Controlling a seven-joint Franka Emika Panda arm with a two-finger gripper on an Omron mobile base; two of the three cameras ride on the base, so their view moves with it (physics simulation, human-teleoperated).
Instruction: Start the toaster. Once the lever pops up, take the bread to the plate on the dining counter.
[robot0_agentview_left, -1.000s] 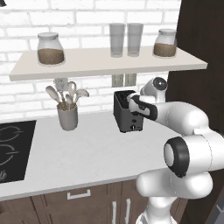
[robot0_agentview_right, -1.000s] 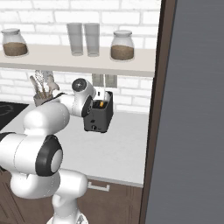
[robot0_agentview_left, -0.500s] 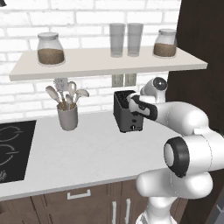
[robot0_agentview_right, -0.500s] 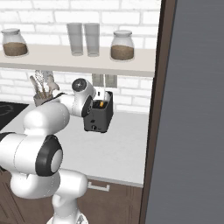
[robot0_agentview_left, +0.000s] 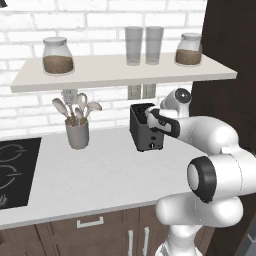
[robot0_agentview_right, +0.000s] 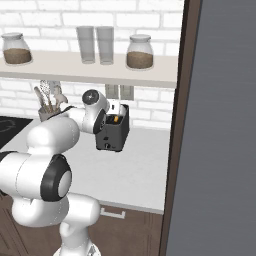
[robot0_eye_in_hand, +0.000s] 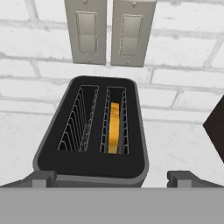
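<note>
- Toaster sits on the grey-white worktop against the brick wall, below two wall switches.
- Bread is down in the right-hand slot in the hand view; the other slot is empty.
- Gripper hovers over the front edge, fingers spread wide, holding nothing.
- Lever is low on the front, already pressed; I wait for it to pop up.
- Utensil cup is well apart.

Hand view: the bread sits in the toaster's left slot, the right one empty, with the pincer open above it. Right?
Not quite. The bread sits in the right slot of the toaster as the hand view shows it; the left slot is empty. The pincer is open above it, as you say.
</note>
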